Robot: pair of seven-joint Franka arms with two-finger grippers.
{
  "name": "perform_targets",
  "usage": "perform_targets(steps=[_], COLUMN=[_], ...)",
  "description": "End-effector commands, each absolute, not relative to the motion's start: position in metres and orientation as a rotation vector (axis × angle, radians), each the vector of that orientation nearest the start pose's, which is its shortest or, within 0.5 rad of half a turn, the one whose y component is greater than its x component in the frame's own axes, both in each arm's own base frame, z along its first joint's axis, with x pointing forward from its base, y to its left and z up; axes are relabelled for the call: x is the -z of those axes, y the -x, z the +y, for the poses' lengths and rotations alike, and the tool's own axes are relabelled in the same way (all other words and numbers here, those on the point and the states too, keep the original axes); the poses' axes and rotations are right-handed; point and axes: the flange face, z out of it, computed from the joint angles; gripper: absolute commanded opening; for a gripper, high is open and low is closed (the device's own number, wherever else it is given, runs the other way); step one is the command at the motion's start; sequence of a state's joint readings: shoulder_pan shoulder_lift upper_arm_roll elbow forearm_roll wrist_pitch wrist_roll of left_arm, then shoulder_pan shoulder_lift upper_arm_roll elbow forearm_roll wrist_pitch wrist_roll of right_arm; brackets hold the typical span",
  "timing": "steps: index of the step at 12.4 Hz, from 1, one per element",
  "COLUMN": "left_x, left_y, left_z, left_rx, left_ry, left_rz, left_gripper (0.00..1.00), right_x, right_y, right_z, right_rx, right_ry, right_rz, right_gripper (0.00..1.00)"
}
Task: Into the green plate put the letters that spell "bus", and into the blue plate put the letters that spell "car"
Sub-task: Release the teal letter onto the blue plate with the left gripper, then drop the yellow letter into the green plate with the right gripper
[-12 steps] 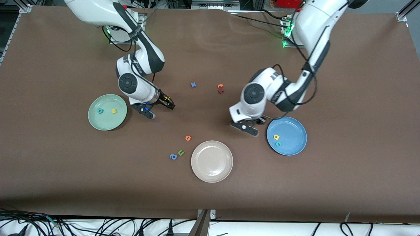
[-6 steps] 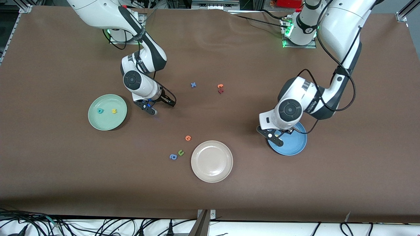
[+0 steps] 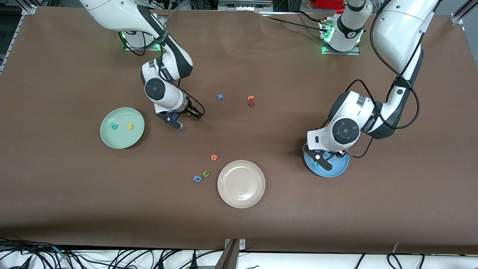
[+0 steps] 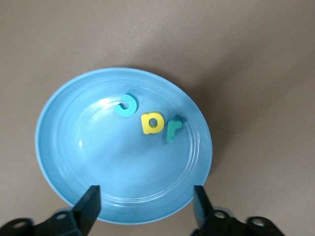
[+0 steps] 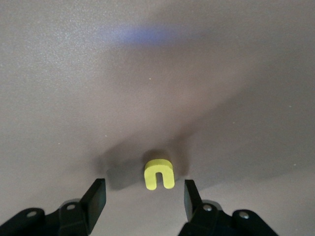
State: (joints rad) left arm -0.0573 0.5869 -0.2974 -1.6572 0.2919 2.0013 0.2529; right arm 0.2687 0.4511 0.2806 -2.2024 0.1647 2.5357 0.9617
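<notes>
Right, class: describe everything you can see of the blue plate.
The blue plate is round, plain medium blue and glossy, with a shallow raised rim. It lies flat on the brown table at the left arm's end. In it lie a teal "c", a yellow "a" and a teal "r", close together. The left gripper hangs open over it, touching nothing.

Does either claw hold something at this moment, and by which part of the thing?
Nothing is held. The left claw is open over the blue plate, where the teal "r" lies free. The right claw is open around the yellow "u" on the table.
</notes>
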Motion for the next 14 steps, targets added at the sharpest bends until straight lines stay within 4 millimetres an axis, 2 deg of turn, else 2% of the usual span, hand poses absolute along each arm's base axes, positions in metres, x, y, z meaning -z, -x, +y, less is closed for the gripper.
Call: perform_targets(steps=[1, 2, 4, 7, 8, 9, 10, 11, 12, 13, 14], left_x=[-0.340, -0.367, -0.442, -0.548, -0.574, -0.600, -0.615, -0.621, -0.620, -0.614, -0.605], left_y=[-0.618, -0.618, -0.619, -0.600, -0.592, -0.587, -0.584, -0.578, -0.573, -0.567, -0.558], left_z=[-0.205, -0.203, -0.198, -0.185, -0.182, -0.158, -0.138, -0.115, -0.108, -0.090, -0.082], left_rx=[-0.306, -0.340, -0.357, -0.327, -0.272, -0.202, -0.165, -0.161, -0.156, -0.099, 0.000], left_ry=[2.833, 2.887, 2.956, 2.993, 3.012, 3.031, 3.049, 3.060, 3.070, 3.079, 3.144], left_rz=[1.065, 1.001, 0.841, 0.543, 0.508, 0.431, 0.375, 0.312, 0.294, 0.234, 0.196], left_gripper=[1.00, 1.00, 1.00, 1.00, 1.00, 1.00, 1.00, 1.00, 1.00, 1.00, 1.00], right_x=[-0.178, -0.177, -0.175, -0.173, -0.172, -0.172, -0.172, -0.172, -0.172, -0.172, -0.172], right_y=[-0.454, -0.454, -0.451, -0.449, -0.449, -0.449, -0.449, -0.449, -0.451, -0.451, -0.451], right_z=[0.282, 0.281, 0.279, 0.278, 0.278, 0.278, 0.278, 0.277, 0.275, 0.274, 0.274], right_rx=[-0.326, -0.330, -0.335, -0.328, -0.326, -0.326, -0.325, -0.324, -0.323, -0.324, -0.326], right_ry=[2.921, 2.928, 2.936, 2.935, 2.935, 2.935, 2.937, 2.939, 2.939, 2.940, 2.940], right_rz=[0.862, 0.844, 0.826, 0.826, 0.824, 0.824, 0.813, 0.806, 0.810, 0.812, 0.812], right_gripper=[0.73, 0.73, 0.73, 0.73, 0.71, 0.69, 0.65, 0.60, 0.50, 0.42, 0.38])
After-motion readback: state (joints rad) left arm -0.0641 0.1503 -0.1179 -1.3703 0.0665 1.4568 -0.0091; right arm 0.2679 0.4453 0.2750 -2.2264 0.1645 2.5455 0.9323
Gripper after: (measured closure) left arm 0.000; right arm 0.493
